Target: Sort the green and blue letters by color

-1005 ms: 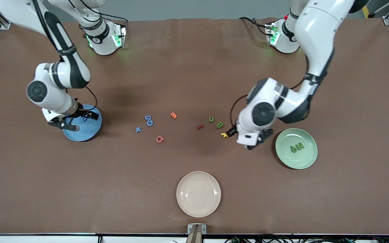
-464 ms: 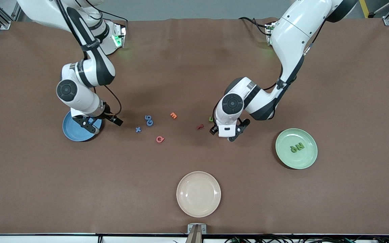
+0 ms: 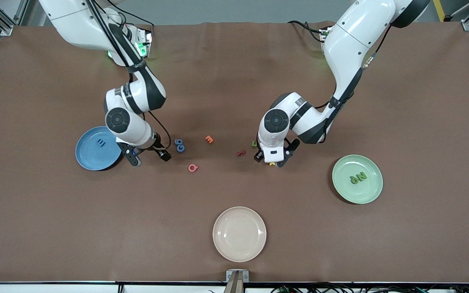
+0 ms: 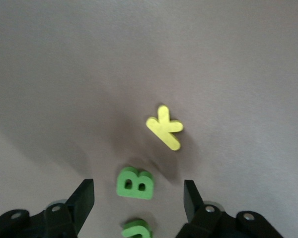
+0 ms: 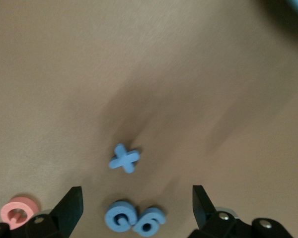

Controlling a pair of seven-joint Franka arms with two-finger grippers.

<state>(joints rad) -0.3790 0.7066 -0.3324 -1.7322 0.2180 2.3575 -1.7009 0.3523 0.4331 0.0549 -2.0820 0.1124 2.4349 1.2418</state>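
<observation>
Front view: the blue plate (image 3: 86,152) holds the E (image 3: 101,142), and the green plate (image 3: 371,191) holds N (image 3: 361,176) and P (image 3: 352,179), so three of twelve are sorted. G (image 3: 181,149) and 6 (image 3: 178,141) lie loose on the table beside the right gripper (image 3: 149,156); u (image 3: 254,143) peeks out beside the left gripper (image 3: 273,159), which hides B and most of the yellow K (x is hidden too).

Left wrist view: fingers (image 4: 84,201) spread, empty, B (image 4: 134,183) between them, u (image 4: 136,230) cut off.

Right wrist view: fingers (image 5: 72,206) spread, empty, over x (image 5: 124,158), G and 6; blurred.
</observation>
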